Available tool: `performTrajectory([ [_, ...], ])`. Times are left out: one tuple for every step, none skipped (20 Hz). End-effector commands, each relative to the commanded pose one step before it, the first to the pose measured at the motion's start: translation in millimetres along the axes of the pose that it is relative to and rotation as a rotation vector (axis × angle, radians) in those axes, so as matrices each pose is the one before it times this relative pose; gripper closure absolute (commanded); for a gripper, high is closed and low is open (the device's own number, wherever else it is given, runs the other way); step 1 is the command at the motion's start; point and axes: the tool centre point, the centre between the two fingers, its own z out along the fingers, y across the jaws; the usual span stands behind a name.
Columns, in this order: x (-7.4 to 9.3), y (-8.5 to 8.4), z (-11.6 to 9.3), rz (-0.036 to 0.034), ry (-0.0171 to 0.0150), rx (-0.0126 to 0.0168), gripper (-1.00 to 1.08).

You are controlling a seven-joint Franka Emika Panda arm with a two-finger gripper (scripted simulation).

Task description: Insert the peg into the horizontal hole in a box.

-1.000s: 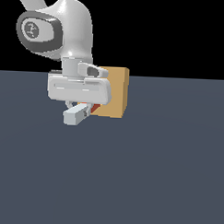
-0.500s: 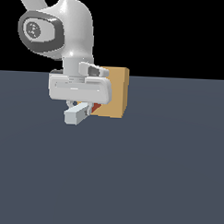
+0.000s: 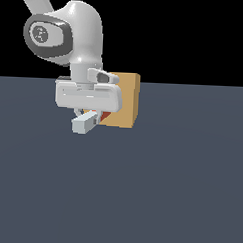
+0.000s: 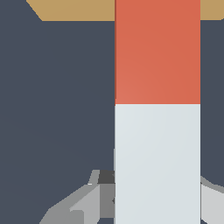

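Exterior view, left to right: white arm descended from upper left. Gripper [image 3: 91, 113] hung low over dark grey floor [image 3: 140, 194], jaws clamped on peg [image 3: 85, 123]. Peg's pale grey end jutted toward exterior view's left; small orange-red stretch showed right at box [image 3: 123, 101] face. Hole itself hidden behind gripper and peg. Wrist view: peg [image 4: 157, 109] ran from fingers [image 4: 78, 203] to tan box [image 4: 74, 9] edge.
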Motion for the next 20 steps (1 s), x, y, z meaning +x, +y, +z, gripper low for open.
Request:
performTrajectory([
  [11.83,0.35,-1.40,-0.00134,0.00158,-0.00302,1.08],
  [5.99,-0.17,0.02,0.00000,0.00000,0.00000,1.08],
  [6.69,-0.18,-0.23,0.00009,0.00026,-0.00041,1.08],
  [7.47,-0.16,0.02,0.00000,0.00000,0.00000,1.08],
  [8.09,-0.14,0.02,0.00000,0.00000,0.00000,1.08],
  [8.55,-0.11,-0.23,0.00008,0.00023,-0.00042,1.08],
  [8.88,-0.03,0.02,0.00000,0.00000,0.00000,1.08],
  [8.34,0.01,-0.24,0.00005,0.00021,-0.00044,1.08],
  [7.74,0.07,0.02,0.00000,0.00000,0.00000,1.08],
  [7.07,0.09,0.02,0.00000,0.00000,0.00000,1.08],
  [6.34,0.09,-0.25,0.00003,0.00017,-0.00046,1.08],
  [5.65,0.14,0.02,0.00000,0.00000,0.00000,1.08],
  [4.91,0.18,0.01,0.00000,0.00000,0.00000,1.08],
  [4.15,0.22,0.01,0.00000,0.00000,0.00000,1.08],
  [3.39,0.21,-0.25,-0.00004,0.00011,-0.00047,1.08],
  [2.61,0.28,0.00,0.00000,0.00000,0.00000,1.08],
  [1.89,0.28,0.00,0.00000,0.00000,0.00000,1.08],
  [1.24,0.25,0.00,0.00000,0.00000,0.00000,1.08],
  [0.68,0.18,0.00,0.00000,0.00000,0.00000,1.08],
  [0.21,0.06,0.00,0.00000,0.00000,0.00000,1.08],
])
